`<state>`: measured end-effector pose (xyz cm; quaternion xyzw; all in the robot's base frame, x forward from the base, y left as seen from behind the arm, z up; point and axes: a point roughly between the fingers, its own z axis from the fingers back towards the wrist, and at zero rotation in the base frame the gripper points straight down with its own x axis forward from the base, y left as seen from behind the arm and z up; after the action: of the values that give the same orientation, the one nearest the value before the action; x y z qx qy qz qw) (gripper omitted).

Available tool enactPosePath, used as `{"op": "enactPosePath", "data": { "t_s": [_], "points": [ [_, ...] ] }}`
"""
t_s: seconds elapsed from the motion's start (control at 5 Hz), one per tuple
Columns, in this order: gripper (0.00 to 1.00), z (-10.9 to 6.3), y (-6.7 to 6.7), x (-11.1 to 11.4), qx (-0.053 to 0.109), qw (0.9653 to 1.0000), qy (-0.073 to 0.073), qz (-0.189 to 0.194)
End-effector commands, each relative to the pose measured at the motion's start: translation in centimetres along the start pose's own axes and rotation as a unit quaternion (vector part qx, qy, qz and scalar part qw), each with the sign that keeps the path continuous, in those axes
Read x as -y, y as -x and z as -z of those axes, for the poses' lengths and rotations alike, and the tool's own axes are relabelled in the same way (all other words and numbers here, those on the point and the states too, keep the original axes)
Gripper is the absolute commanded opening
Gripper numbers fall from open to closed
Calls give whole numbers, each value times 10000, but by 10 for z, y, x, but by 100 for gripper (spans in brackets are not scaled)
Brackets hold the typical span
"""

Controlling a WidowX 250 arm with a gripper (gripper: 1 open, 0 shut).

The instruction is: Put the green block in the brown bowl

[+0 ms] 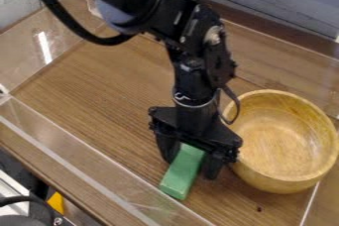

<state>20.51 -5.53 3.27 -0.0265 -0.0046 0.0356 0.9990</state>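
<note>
The green block (183, 174) lies on the wooden table, its far end tucked under my gripper (195, 157). The gripper points straight down, and its dark fingers (165, 145) stand on either side of that end, wider than the block. The jaws look open, and I see no squeeze on the block. The brown bowl (312, 116) sits just to the right, its rim close beside the right finger. Nothing is inside the bowl.
A clear plastic wall (79, 175) runs along the near edge of the table (93, 81), just in front of the block. The black arm (146, 7) rises up and to the left. A raised ledge (265, 27) borders the far side.
</note>
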Motion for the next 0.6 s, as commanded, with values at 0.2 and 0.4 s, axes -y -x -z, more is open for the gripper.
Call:
{"op": "enactPosePath", "data": {
  "t_s": [0.2, 0.4],
  "points": [
    [100, -23, -6, -18, 220, 9997, 57, -13],
    [100, -19, -6, -29, 147, 9999, 45, 65]
  ]
}}
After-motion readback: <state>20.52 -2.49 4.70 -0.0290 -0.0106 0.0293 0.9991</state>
